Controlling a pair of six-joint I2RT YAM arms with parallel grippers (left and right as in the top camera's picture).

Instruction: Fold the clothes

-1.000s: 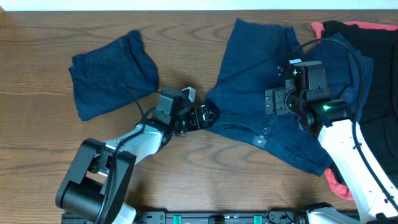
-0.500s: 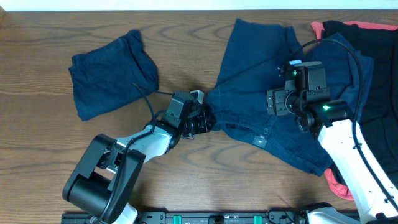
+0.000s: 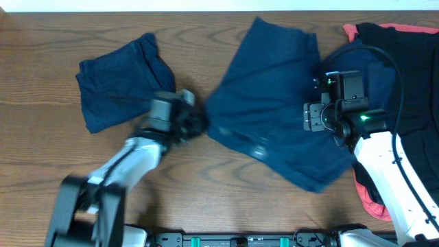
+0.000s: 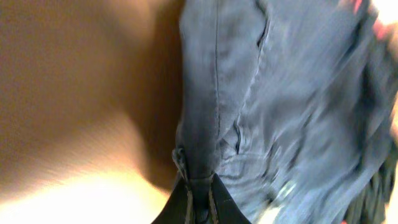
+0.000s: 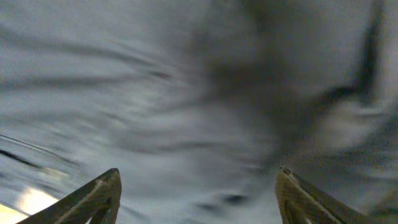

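Note:
Dark navy shorts (image 3: 274,103) lie spread at the table's middle right. My left gripper (image 3: 199,125) is shut on their left edge; in the left wrist view the gripper (image 4: 200,200) pinches a seamed fold of the shorts (image 4: 280,93), and that view is blurred. My right gripper (image 3: 310,116) hovers over the right part of the shorts. Its jaws stand wide apart in the right wrist view, the gripper (image 5: 199,186) showing only blurred navy fabric (image 5: 186,93) beneath and nothing between the fingers. A second navy pair (image 3: 120,82) lies folded at the left.
A black garment with red trim (image 3: 405,68) lies at the right edge, partly under the right arm and its cable. Bare wooden table (image 3: 206,41) shows between the two navy pairs and along the front.
My left gripper shut on the shorts' edge and dragged it left, shifting the whole garment left. The right gripper stayed over the shorts, its jaws a little narrower.

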